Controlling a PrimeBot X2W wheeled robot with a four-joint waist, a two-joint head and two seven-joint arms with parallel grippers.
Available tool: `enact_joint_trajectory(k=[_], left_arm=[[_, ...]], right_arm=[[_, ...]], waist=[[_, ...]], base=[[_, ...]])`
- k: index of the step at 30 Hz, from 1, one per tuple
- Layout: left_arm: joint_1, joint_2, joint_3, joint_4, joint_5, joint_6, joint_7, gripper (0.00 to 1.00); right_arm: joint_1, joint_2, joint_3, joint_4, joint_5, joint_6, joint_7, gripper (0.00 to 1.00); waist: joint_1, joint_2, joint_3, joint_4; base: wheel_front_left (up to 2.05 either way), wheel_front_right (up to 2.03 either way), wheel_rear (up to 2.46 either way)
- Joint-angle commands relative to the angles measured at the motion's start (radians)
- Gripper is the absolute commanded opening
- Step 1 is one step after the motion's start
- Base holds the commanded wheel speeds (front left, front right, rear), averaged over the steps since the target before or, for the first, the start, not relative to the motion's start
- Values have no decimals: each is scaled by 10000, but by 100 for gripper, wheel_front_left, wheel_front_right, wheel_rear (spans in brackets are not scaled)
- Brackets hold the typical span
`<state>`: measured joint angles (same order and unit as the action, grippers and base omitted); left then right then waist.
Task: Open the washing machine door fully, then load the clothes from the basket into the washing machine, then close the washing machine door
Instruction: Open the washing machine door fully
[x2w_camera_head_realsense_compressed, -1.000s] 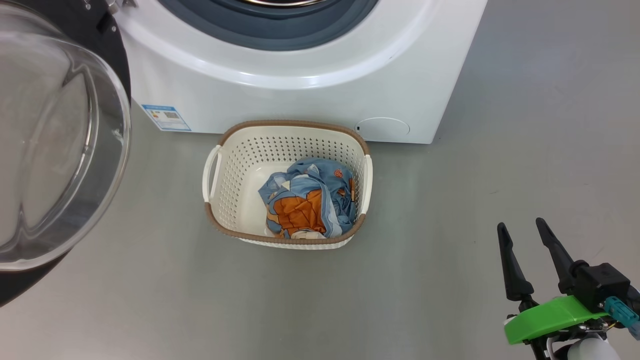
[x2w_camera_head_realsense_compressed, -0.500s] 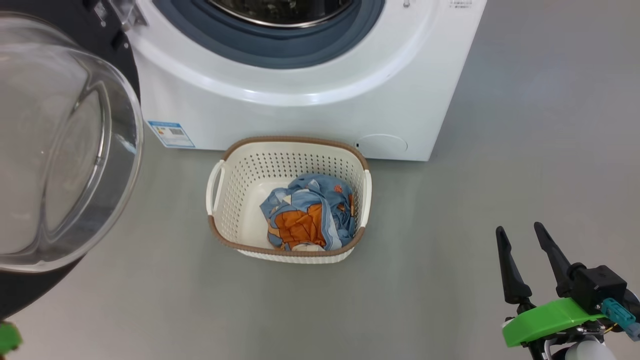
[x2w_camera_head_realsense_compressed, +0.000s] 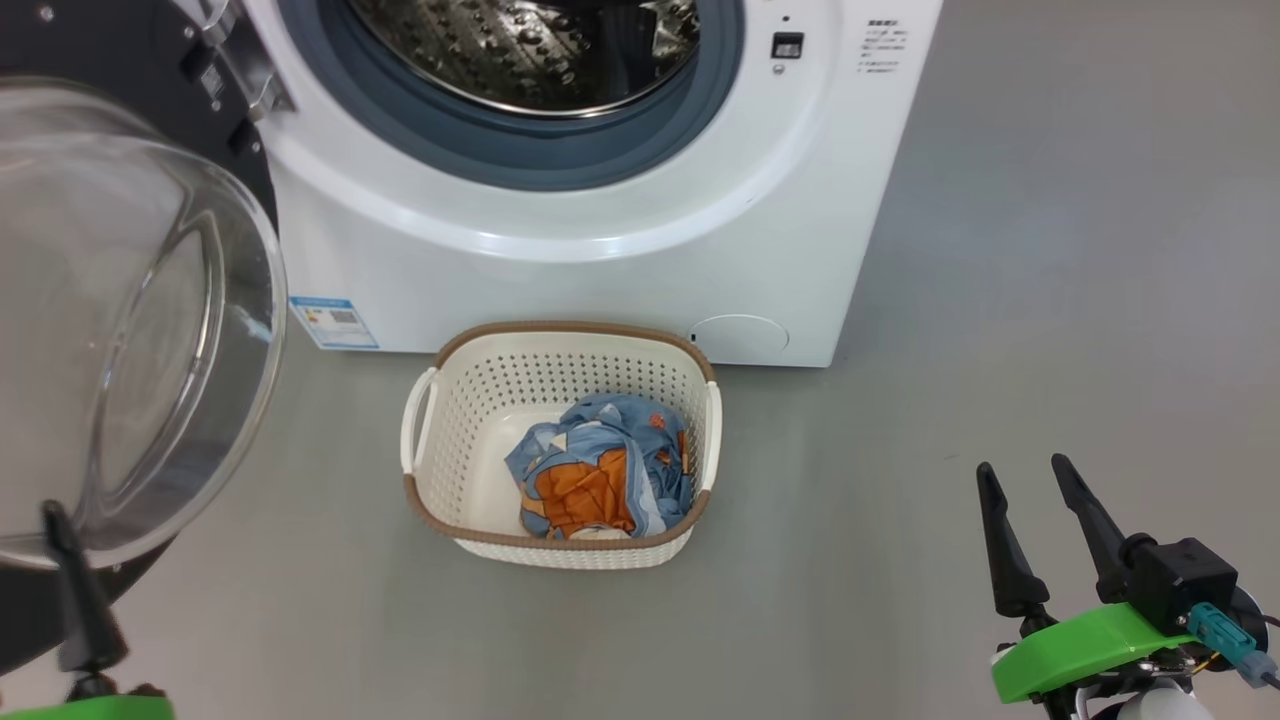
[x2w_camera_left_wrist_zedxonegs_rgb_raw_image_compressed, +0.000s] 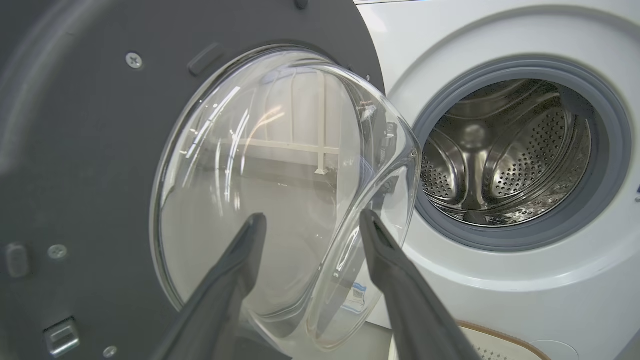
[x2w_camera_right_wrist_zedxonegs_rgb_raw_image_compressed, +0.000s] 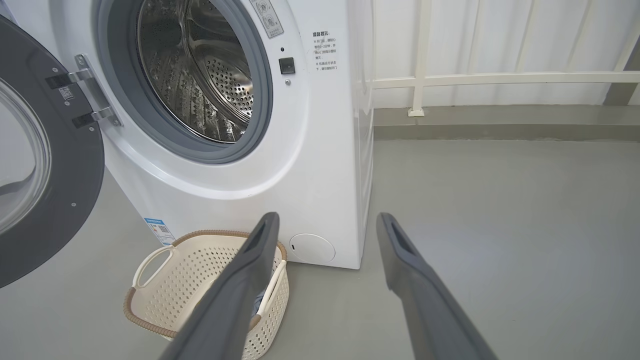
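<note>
The door (x2w_camera_head_realsense_compressed: 130, 320) of the washer (x2w_camera_head_realsense_compressed: 560, 270) is hanging wide open on its hinge (x2w_camera_right_wrist_zedxonegs_rgb_raw_image_compressed: 85, 97), on the robot's left. Its clear glass bowl is bulging toward the head camera and its dark inner face is turning to the room. Behind the grey gasket (x2w_camera_head_realsense_compressed: 500, 165), the steel drum (x2w_camera_head_realsense_compressed: 530, 50) is showing its perforated wall.

The basket (x2w_camera_head_realsense_compressed: 440, 420) is sitting on the grey floor (x2w_camera_head_realsense_compressed: 900, 450) just in front of the washer, below the opening and near the blue label (x2w_camera_head_realsense_compressed: 333, 322). The clothes (x2w_camera_head_realsense_compressed: 595, 475) are lying bundled inside the basket, toward its right and near side, with an orange patch facing up among the blue folds.

The left gripper (x2w_camera_left_wrist_zedxonegs_rgb_raw_image_compressed: 312, 215) is hovering before the door's glass bowl, its fingers apart and gripping nothing. Whether a fingertip is touching the glass cannot be told. In the head view, one of its fingers is rising at the lower left edge, across the door's lower rim.

The right gripper (x2w_camera_head_realsense_compressed: 1022, 468) is hanging over bare floor at the lower right, well apart from the basket. Its fingers are spread, empty and pointing toward the washer. In the right wrist view, a white railing (x2w_camera_right_wrist_zedxonegs_rgb_raw_image_compressed: 500, 79) is running along the wall beyond the machine.
</note>
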<state>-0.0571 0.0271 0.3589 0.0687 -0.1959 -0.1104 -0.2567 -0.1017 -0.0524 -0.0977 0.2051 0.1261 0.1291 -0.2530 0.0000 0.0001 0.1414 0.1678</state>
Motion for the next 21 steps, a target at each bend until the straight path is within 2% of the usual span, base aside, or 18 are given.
enact_joint_trajectory(k=[1,13,21], left_arm=[[6,236,168,-354,-76,115,-51,100],[786,232,-1574,-950,-56,306,-51,100],[1155,232,-2130,-821,55,239,-51,100]], right_arm=[[23,2,311,-250,51,16,-88,100],[316,19,631,-587,116,16,-88,100],[478,21,849,-870,133,16,-88,100]], waist=[[0,-1,-121,-142],[0,-1,-603,-1037],[0,-1,-831,-1534]], base=[[0,0,0],[0,0,0],[0,0,0]])
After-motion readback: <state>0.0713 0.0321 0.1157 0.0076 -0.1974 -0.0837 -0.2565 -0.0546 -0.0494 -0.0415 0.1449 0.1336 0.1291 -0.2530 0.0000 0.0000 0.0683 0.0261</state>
